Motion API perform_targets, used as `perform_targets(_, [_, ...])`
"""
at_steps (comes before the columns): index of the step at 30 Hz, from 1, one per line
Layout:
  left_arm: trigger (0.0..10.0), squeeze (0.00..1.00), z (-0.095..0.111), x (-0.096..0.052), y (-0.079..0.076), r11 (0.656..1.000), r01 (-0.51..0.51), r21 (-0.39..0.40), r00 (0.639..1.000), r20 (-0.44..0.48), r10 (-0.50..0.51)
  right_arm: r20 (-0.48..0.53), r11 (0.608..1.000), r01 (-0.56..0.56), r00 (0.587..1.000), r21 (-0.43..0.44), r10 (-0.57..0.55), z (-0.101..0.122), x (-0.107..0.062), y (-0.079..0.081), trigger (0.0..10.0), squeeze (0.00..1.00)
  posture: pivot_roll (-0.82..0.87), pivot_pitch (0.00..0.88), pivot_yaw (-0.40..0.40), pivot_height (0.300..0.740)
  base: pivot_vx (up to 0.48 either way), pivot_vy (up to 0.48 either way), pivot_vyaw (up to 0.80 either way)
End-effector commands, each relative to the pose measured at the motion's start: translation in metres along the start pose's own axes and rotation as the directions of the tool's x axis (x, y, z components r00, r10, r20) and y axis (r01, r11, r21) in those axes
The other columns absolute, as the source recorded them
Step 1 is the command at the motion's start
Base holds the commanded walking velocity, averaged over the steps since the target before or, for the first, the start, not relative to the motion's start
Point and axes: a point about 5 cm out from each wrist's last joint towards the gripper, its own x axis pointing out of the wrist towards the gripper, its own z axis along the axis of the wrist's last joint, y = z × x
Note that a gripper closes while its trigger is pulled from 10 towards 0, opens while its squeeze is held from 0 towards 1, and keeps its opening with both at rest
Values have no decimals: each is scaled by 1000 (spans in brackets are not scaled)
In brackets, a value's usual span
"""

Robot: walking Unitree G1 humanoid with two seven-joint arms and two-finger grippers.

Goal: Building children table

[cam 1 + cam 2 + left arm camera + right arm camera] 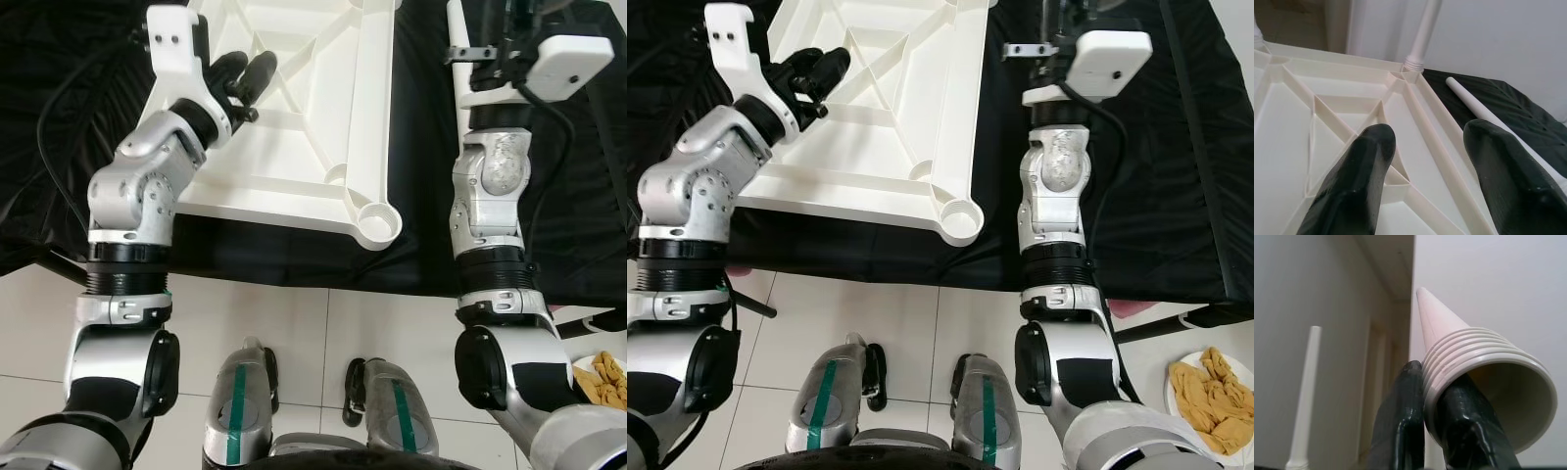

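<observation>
Two silver arms with black ribbed collars and black elbow joints. White camera housing on each wrist; two screw holes visible in the left one. Black cable running along each forearm. Left gripper (247,74) and right gripper (1432,431): long glossy black fingers. Silver legs with green stripe.

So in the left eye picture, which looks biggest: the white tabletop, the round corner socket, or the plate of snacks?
1. tabletop
2. plate of snacks, though the picture's edge cuts it off
3. corner socket
The last two look close, so their order is unsure.
</observation>
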Motion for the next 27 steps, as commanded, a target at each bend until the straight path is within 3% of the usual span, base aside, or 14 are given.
perform_targets(1, [10000,1000,13,-6,-24,896,443,-11,896,17,-443,30,998,-52,998,-18,53,4,-1,5,10000,0,60,0,42,740,0,0,0])
perform_targets(7, [10000,1000,32,-7,-29,860,506,-63,862,76,-502,-5,994,-111,994,-3,111,-1,-9,13,10000,0,63,0,37,740,0,0,0])
perform_targets(11, [10000,1000,34,-7,-29,855,514,-71,857,83,-508,-8,993,-118,993,-1,118,-1,-9,13,10000,0,63,0,36,740,0,0,0])
perform_targets(13, [10000,1000,43,-7,-31,823,562,-84,826,98,-555,-34,986,-165,986,11,165,-5,-14,18,10000,0,60,0,32,740,0,0,0])
perform_targets(16, [10000,1000,46,-7,-32,813,576,-89,817,102,-568,-41,984,-178,983,15,179,-6,-16,19,10000,0,60,0,32,740,0,0,0])
perform_targets(17, [10000,118,53,-4,-34,792,598,-126,801,136,-583,-62,978,-205,976,28,207,-9,-21,23,10000,0,53,0,29,740,0,0,0])
perform_targets(18, [10000,118,53,-4,-34,792,598,-126,801,136,-583,-62,978,-205,976,28,207,-9,-21,23,10000,0,53,0,29,740,0,0,0])
perform_targets(19, [10000,0,58,-1,-36,779,609,-152,793,159,-589,-77,974,-223,971,40,225,-11,-25,25,10000,0,53,0,29,740,0,0,0])
perform_targets(22, [10000,0,69,9,-39,747,618,-246,786,218,-579,-101,959,-274,955,73,280,-14,-33,33,10000,0,48,0,31,740,0,0,0])
perform_targets(27, [10000,0,73,14,-43,728,628,-276,778,226,-586,-109,948,-301,944,101,311,-14,-37,36,10000,0,45,0,34,740,0,0,0])
